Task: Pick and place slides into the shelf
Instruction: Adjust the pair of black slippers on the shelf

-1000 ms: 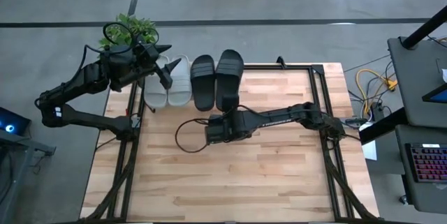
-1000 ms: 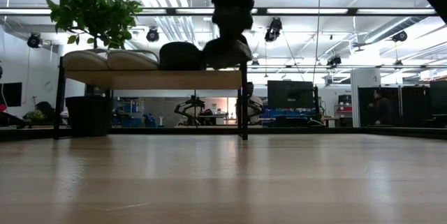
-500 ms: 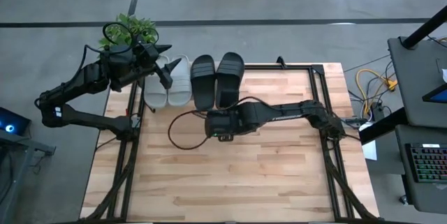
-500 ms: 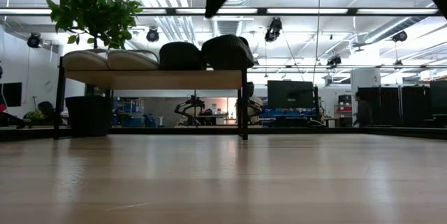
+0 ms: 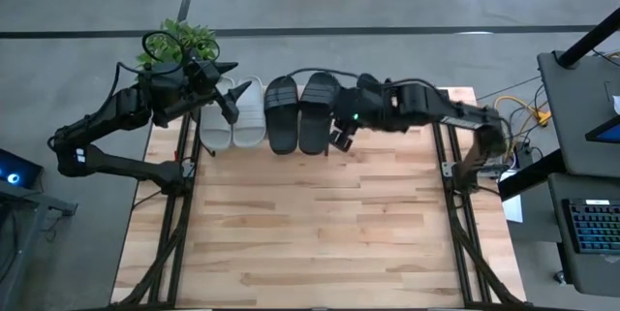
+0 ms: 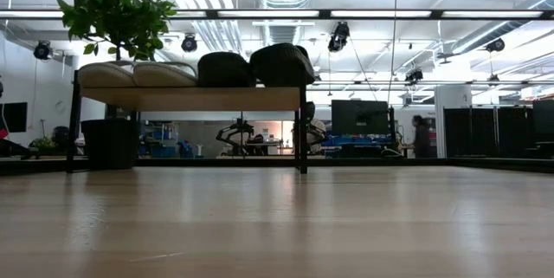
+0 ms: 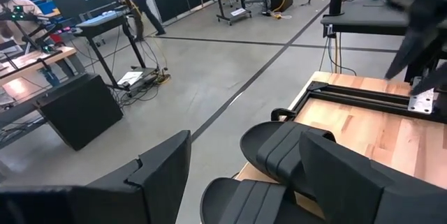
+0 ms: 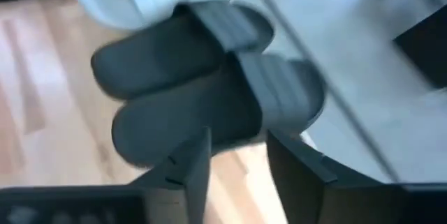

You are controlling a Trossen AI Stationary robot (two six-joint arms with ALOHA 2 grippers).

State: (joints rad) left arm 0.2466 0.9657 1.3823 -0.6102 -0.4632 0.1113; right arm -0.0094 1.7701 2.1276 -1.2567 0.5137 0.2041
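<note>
Four slides lie side by side on the shelf (image 6: 190,98) at the table's far edge, soles down: two light grey ones (image 5: 232,115) to the left, two black ones (image 5: 298,112) to the right. My right gripper (image 5: 341,139) hovers open, high beside the right edge of the right black slide (image 8: 209,112), with nothing between its fingers. Over the grey slides my left gripper (image 5: 225,103) stays open and holds nothing. Its wrist view looks past its fingers at the black slides (image 7: 279,147).
A potted plant (image 5: 179,45) stands beside the shelf's left end. The wooden tabletop (image 5: 320,233) spreads out in front of the shelf. A desk with a keyboard (image 5: 591,224) stands off the right edge. A person (image 6: 421,135) walks far back in the room.
My right gripper has let go of the right black slide, which now lies level on the shelf's right end. The gripper has risen high, rolled, and moved toward the table's far edge. The left arm has kept still.
</note>
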